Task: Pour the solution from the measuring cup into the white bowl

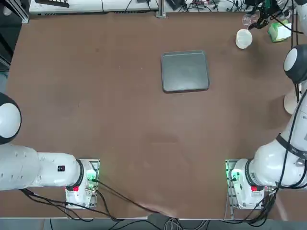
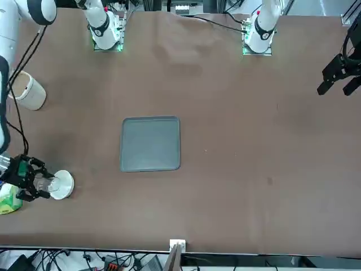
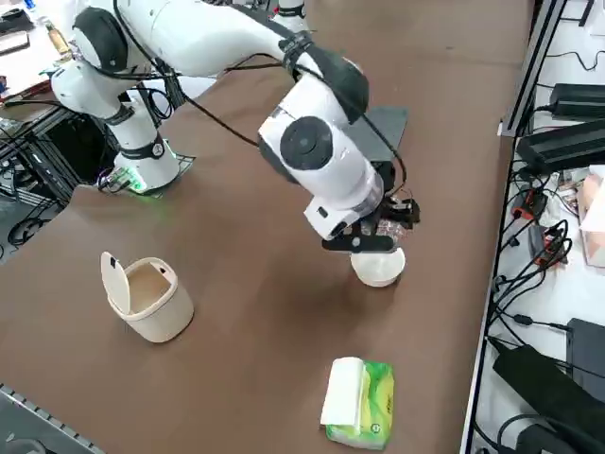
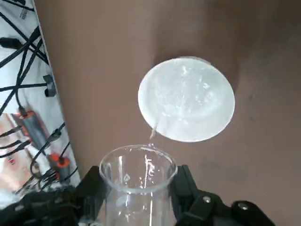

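One step in hand: we're mid-pour, with the right gripper (image 4: pixel 138 197) pinching the measuring cup (image 4: pixel 137 181) between both fingers (image 4: pixel 190 188), cup tipped with its lip at the rim of the white bowl (image 4: pixel 188 99) and a thin stream falling in. Next we'd likely hold the tilt until it drains, then level out. Wrist sits rolled just beside the bowl, away from the grey tray (image 1: pixel 185 71)

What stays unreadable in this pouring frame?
- Liquid left in the measuring cup: wrist view, clear glass gives no level.
- Fill of the white bowl: top view, too small.
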Controlling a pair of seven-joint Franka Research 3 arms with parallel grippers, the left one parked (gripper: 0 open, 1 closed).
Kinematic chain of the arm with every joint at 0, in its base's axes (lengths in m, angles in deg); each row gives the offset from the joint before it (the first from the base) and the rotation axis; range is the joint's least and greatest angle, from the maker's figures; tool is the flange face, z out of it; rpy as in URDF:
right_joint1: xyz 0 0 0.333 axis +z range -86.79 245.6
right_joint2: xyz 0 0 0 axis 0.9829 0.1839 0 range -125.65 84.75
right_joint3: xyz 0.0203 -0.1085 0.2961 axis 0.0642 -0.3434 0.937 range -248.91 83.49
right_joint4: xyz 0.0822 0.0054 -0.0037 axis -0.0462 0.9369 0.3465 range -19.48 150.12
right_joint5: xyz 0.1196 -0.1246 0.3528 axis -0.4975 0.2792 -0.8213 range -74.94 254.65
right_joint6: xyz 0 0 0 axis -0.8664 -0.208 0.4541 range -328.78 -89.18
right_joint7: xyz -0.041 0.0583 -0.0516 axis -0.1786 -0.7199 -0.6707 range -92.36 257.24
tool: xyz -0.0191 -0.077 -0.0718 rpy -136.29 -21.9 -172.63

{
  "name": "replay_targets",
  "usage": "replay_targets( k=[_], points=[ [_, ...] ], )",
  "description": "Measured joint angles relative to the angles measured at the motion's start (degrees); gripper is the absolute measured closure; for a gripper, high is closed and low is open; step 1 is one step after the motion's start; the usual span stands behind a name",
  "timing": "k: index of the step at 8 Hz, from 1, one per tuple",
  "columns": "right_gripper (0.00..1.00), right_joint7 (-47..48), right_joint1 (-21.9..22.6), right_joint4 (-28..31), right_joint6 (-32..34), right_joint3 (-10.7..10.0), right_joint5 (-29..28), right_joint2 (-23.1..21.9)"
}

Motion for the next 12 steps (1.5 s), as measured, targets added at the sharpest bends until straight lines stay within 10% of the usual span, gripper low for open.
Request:
replay_targets(
  k=[6, 12],
  points=[
    [0.26, -8.59, -3.42, -0.03, 6.17, 0.26, -5.65, 0.26],
    [0.26, 21.28, 15.99, 5.59, 8.89, -0.16, 43.08, -7.95]
  ],
)
